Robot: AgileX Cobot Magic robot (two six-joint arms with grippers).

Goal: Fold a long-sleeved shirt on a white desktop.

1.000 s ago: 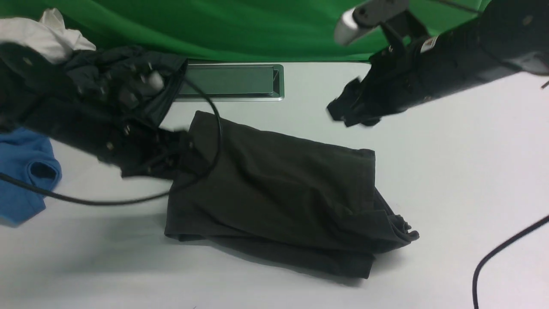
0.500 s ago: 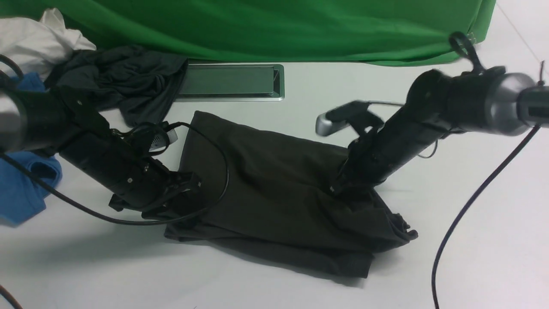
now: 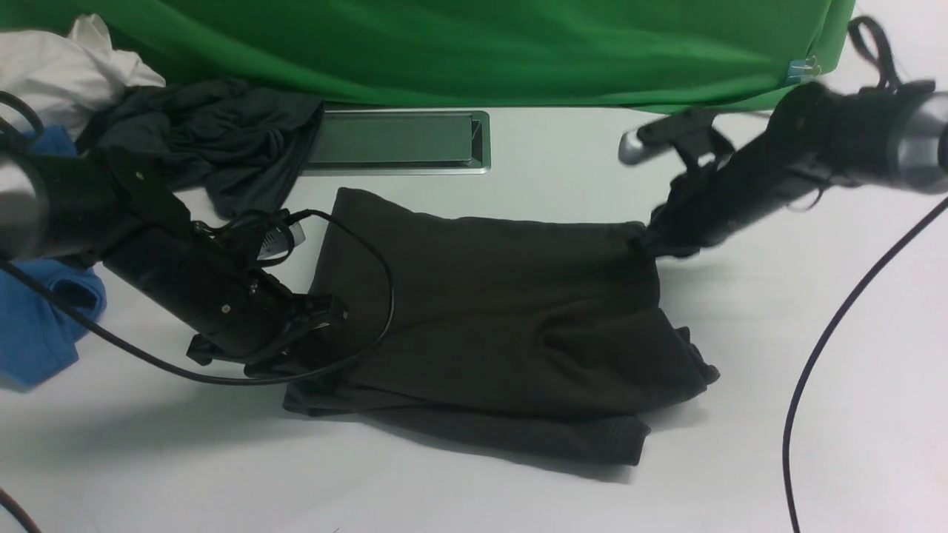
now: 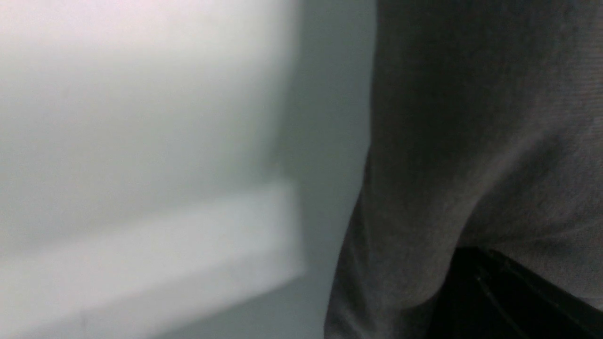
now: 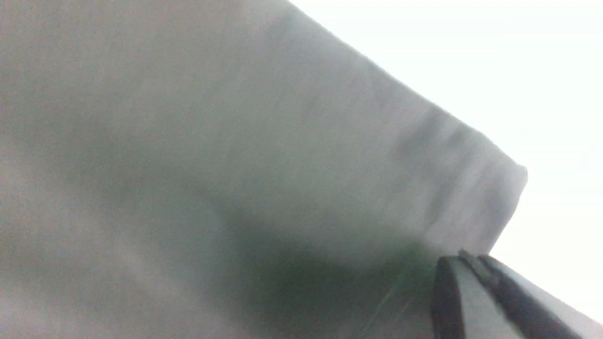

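Lying on the white counter (image 3: 740, 459), the long-sleeved shirt (image 3: 489, 318) sits as a folded, roughly rectangular dark stack directly on the robot's side of the grey cable hatch (image 3: 392, 141), close to it but not touching, and extends further to the right than the hatch does. Layered edges show along the side of the stack away from the hatch, with a bunched fold at its right end. The left gripper (image 3: 326, 314) is on the robot's side of the hatch, level with the hatch's left end, and is clenched on the fabric at the shirt's left edge; the left wrist view shows dark cloth directly against a gripper finger (image 4: 494, 292). The right gripper (image 3: 644, 243) is to the right of the hatch and slightly nearer the robot, grasping the shirt's corner on the hatch side; in the right wrist view the jaws are pressed together on the cloth beside that corner. A charcoal-grey garment (image 3: 215, 129) overlaps the hatch's left end. Further left of the hatch lie a white cloth (image 3: 67, 63) and a blue shirt (image 3: 44, 326). A green backdrop (image 3: 481, 44) hangs behind the hatch.
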